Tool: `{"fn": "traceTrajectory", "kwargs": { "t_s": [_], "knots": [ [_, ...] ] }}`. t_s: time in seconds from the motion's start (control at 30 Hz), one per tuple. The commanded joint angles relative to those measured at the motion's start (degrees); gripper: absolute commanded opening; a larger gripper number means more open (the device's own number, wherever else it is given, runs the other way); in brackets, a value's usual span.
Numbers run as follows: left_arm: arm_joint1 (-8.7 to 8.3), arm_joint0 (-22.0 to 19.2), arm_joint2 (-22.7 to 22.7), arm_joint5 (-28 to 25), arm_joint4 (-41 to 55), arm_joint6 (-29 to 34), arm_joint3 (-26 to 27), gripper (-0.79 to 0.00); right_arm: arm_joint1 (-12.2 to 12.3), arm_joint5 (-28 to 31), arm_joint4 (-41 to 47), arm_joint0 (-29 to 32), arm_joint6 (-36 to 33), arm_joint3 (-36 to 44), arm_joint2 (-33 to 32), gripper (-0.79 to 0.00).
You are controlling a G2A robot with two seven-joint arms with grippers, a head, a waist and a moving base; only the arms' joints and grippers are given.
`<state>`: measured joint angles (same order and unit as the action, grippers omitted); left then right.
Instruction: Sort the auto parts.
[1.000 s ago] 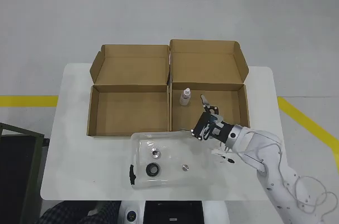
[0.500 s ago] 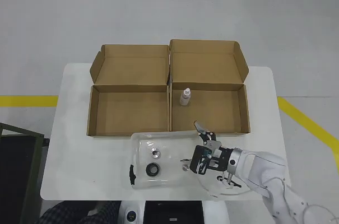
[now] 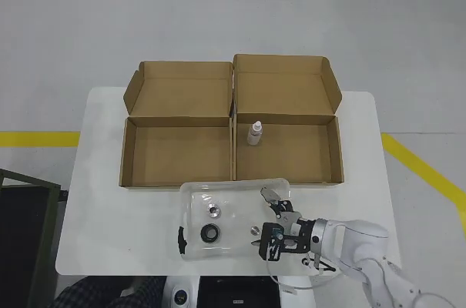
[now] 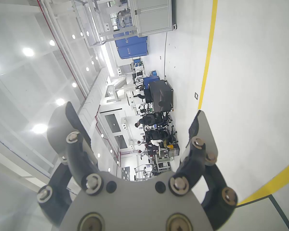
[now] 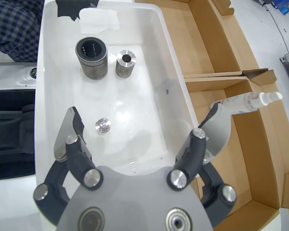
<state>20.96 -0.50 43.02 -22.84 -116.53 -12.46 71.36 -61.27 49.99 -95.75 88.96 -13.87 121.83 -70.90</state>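
Observation:
A clear plastic bin (image 3: 188, 194) at the table's front holds a black linear bearing (image 3: 210, 232), a silver cylinder with a bore (image 3: 215, 208) and a small silver disc (image 3: 254, 229). My right gripper (image 3: 263, 219) hangs open over the bin's right end, the disc just beside one finger. In the right wrist view the bearing (image 5: 91, 57) and cylinder (image 5: 125, 63) stand upright side by side, and the disc (image 5: 102, 125) lies near the open right gripper (image 5: 144, 121). A white spray bottle (image 3: 254, 132) stands in the right cardboard box (image 3: 302, 154). My left gripper (image 4: 134, 121) is open, holding nothing.
Two open cardboard boxes sit side by side behind the bin; the left box (image 3: 175, 158) holds nothing. The bin's rim (image 5: 173, 56) lies close to the boxes' front walls. Black tape (image 5: 74, 5) marks the bin's left end.
My right gripper has moved from over the right box's front edge toward the table's front and now hangs over the bin's right end. The parts have not moved.

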Motion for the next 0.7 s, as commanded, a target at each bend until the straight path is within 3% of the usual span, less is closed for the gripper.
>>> {"fn": "traceTrajectory", "kwargs": {
  "t_s": [0.0,0.17,0.3,0.37,0.67],
  "knots": [
    [0.00,0.0,0.0,0.0,0.0,0.0,0.0,0.000,0.1,0.3,-0.4,-0.1,0.0,-0.3,0.5,0.000],
    [0.00,0.0,0.0,0.0,0.0,0.0,0.0,0.000,0.2,0.7,-1.1,-1.1,0.0,-1.3,1.8,0.000],
    [0.00,0.0,0.0,0.0,0.0,0.0,0.0,0.000,0.2,1.0,-1.0,-1.9,-0.5,-2.5,2.5,-0.126],
    [0.00,0.0,0.0,0.0,0.0,0.0,0.0,0.000,0.2,1.2,-0.8,-2.4,-0.8,-3.1,2.8,-0.108],
    [0.00,0.0,0.0,0.0,0.0,0.0,0.0,0.000,0.3,2.8,-0.9,-4.2,-3.2,-5.2,4.8,-0.185]
  ]
}}
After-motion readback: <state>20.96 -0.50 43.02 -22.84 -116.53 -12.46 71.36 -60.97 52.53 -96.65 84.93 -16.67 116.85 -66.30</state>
